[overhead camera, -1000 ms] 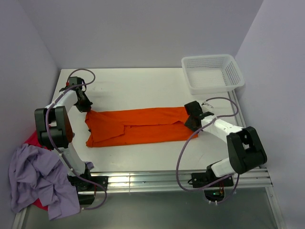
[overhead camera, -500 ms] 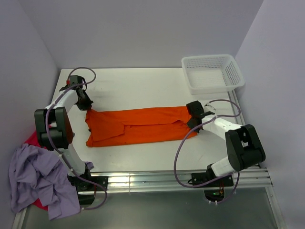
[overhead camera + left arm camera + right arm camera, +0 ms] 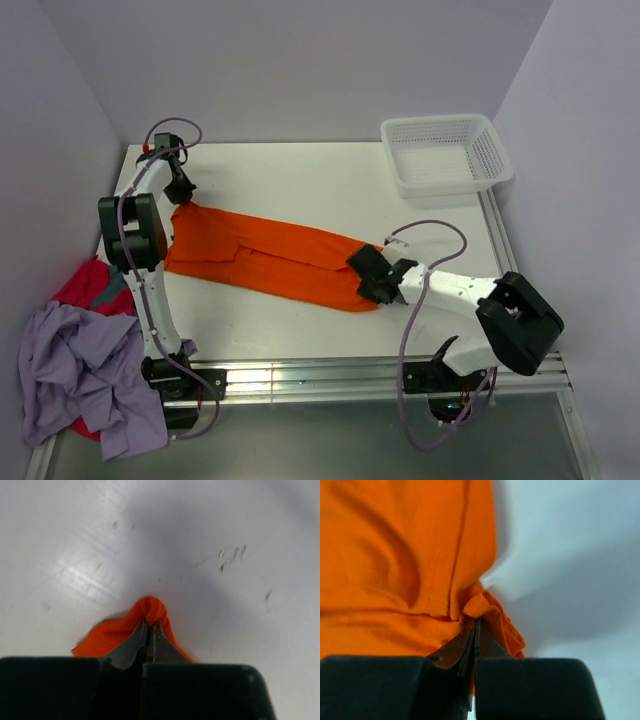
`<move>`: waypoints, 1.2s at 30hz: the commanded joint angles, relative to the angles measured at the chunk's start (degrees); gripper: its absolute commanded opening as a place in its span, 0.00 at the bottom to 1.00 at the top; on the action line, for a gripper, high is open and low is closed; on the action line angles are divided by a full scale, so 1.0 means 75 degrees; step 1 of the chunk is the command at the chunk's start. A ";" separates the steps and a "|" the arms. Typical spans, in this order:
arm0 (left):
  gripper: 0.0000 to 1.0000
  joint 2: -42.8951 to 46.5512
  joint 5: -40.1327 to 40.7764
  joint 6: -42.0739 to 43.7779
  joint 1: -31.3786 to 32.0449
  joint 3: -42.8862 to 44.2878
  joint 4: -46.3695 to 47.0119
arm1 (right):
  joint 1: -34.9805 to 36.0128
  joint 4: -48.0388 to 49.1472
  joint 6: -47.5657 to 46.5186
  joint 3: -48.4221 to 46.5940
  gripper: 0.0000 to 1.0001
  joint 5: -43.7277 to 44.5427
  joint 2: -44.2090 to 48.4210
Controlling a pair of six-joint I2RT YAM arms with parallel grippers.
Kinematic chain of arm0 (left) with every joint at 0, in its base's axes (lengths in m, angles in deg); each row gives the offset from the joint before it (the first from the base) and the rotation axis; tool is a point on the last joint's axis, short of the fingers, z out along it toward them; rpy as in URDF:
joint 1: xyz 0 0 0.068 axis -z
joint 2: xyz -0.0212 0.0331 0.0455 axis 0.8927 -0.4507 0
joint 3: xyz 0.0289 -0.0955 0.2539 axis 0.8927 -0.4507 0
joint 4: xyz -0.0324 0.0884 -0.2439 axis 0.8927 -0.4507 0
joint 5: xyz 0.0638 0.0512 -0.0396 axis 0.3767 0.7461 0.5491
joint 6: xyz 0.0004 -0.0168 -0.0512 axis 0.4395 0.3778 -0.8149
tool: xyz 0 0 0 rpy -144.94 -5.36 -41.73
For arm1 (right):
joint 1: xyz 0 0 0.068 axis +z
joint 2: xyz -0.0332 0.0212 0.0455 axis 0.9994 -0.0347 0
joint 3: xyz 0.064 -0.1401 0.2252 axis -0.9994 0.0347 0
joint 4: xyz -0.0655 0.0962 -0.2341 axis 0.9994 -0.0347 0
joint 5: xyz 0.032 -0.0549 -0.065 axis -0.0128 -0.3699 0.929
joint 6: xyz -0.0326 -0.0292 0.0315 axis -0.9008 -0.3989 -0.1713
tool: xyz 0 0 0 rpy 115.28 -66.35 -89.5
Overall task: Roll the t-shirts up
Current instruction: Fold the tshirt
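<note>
The bright orange t-shirt [image 3: 262, 258] lies folded into a long band, slanting across the table from far left to near right. My left gripper [image 3: 183, 196] is shut on its far left corner, a small orange bunch [image 3: 151, 611] poking out past the closed fingertips [image 3: 140, 634]. My right gripper [image 3: 367, 283] is shut on the band's near right end, with a fold of orange fabric [image 3: 485, 605] pinched between its fingertips [image 3: 485, 642]. A lavender t-shirt [image 3: 75, 370] and a red t-shirt [image 3: 95, 287] lie heaped off the table's left edge.
A white perforated basket [image 3: 445, 152] stands at the far right corner. The aluminium rail [image 3: 330, 378] runs along the near edge by the arm bases. Walls close in on the left, the back and the right.
The right gripper closed on the shirt's right end and dragged it toward the near side and leftward. The left gripper carried its corner farther back, so the band now lies slanted.
</note>
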 commanded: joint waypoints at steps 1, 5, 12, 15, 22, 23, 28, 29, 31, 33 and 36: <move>0.00 -0.0709 -0.0026 -0.0114 -0.0023 0.0861 -0.0006 | 0.1303 -0.0821 0.0964 0.0531 0.00 -0.0710 0.0108; 0.00 -0.1390 -0.0250 0.0026 0.0339 0.1818 0.0207 | 0.3178 -0.1067 0.1553 -0.0052 0.00 -0.0933 -0.0288; 0.00 -0.2119 -0.0271 0.0108 0.0856 0.2984 -0.0089 | 0.5805 -0.0774 0.0712 -0.1892 0.12 -0.1157 -0.1272; 0.04 -0.1697 -0.0541 0.0284 0.0879 0.2398 0.0486 | 0.5959 -0.1032 -0.0153 -0.2432 0.27 -0.0688 -0.1019; 0.56 -0.0784 -0.0098 0.0319 0.0868 0.2373 0.0125 | 0.4672 -0.0705 -0.2241 -0.3194 0.44 -0.0663 -0.0243; 0.65 -0.0666 -0.0004 0.0308 0.0833 0.2432 -0.0062 | 0.4461 -0.0727 -0.2406 -0.3427 0.43 -0.0640 -0.0266; 0.83 0.0246 -0.0097 0.0144 0.0388 0.2200 -0.0801 | 0.2999 0.0229 -0.3870 -0.3571 0.35 -0.1758 -0.0535; 0.85 0.0470 -0.0248 0.0086 0.0190 0.1977 -0.0883 | 0.2750 0.0419 -0.4081 -0.3570 0.34 -0.2067 -0.0698; 0.86 0.1379 -0.0401 -0.0090 0.0025 0.1229 -0.0522 | 0.2119 0.0840 -0.4480 -0.3547 0.35 -0.2560 -0.0921; 0.87 0.2062 -0.0529 -0.0289 -0.0034 0.0022 -0.0124 | 0.1859 0.0901 -0.4819 -0.3745 0.38 -0.2633 -0.1469; 0.90 0.3316 -0.0787 -0.0816 -0.0058 -0.1688 0.0895 | 0.1612 0.0808 -0.5043 -0.4155 0.46 -0.2468 -0.2336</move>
